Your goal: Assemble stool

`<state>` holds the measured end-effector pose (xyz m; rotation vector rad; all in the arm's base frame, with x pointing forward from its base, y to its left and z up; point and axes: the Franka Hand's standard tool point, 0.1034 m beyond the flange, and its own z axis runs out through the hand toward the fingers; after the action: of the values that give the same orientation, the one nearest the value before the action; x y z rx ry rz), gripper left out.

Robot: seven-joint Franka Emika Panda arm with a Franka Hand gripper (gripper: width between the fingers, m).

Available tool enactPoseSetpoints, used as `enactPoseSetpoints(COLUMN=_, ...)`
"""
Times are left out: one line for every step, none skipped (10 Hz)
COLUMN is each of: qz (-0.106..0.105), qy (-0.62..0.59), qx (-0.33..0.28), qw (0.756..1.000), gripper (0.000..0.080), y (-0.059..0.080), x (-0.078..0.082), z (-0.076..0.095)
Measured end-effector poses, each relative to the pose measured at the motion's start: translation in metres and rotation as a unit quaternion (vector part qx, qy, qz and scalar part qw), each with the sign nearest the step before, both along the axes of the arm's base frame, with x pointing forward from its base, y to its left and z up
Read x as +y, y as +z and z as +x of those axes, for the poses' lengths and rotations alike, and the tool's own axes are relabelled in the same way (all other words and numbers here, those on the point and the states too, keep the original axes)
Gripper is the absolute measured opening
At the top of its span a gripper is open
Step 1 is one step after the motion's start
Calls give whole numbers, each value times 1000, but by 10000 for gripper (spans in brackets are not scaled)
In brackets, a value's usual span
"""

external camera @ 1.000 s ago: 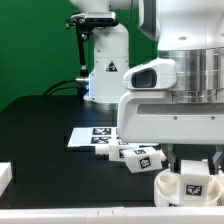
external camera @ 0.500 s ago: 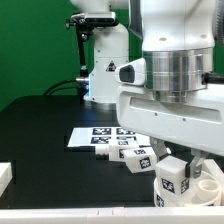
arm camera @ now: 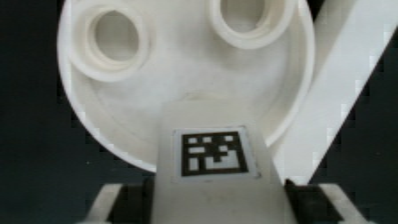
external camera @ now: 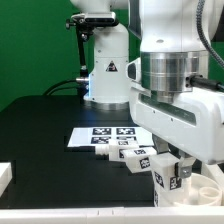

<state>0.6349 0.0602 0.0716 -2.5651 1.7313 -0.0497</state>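
My gripper (external camera: 170,163) is shut on a white stool leg (external camera: 165,176) with a black-and-white tag and holds it upright at the rim of the round white seat (external camera: 206,192), at the exterior view's lower right. In the wrist view the tagged leg (arm camera: 215,160) sits between my two fingers (arm camera: 132,205), with the seat's inner face (arm camera: 160,95) and two of its round holes right behind it. Whether the leg's end touches the seat is hidden. Two loose tagged legs (external camera: 135,157) lie on the black table beside the seat.
The marker board (external camera: 100,134) lies flat on the table behind the loose legs. A white block (external camera: 5,175) shows at the exterior view's lower left edge. The robot's base (external camera: 105,65) stands at the back.
The wrist has turned and shifted toward the exterior view's left, carrying the held leg from the seat's middle to its left rim.
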Motion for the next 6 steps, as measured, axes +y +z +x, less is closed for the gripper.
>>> enactPoseSetpoints(qz=0, qy=6, qx=-1, qw=1000, gripper=438, y=2, x=1, z=0)
enactPoseSetpoints(qz=3, qy=27, qx=-8, qw=1000, gripper=569, y=15, x=2, z=-1)
enactPoseSetpoints(qz=8, qy=43, qx=-13, qw=999, gripper=630, y=29, x=1, z=-8)
enactPoseSetpoints(qz=11, qy=45, qx=-15, qw=999, gripper=630, y=32, x=0, z=-11)
enactPoseSetpoints(qz=10, qy=46, qx=-14, qw=999, gripper=645, y=30, x=1, z=-10)
enactPoseSetpoints(qz=10, qy=48, qx=-14, qw=999, gripper=645, y=29, x=1, z=-10)
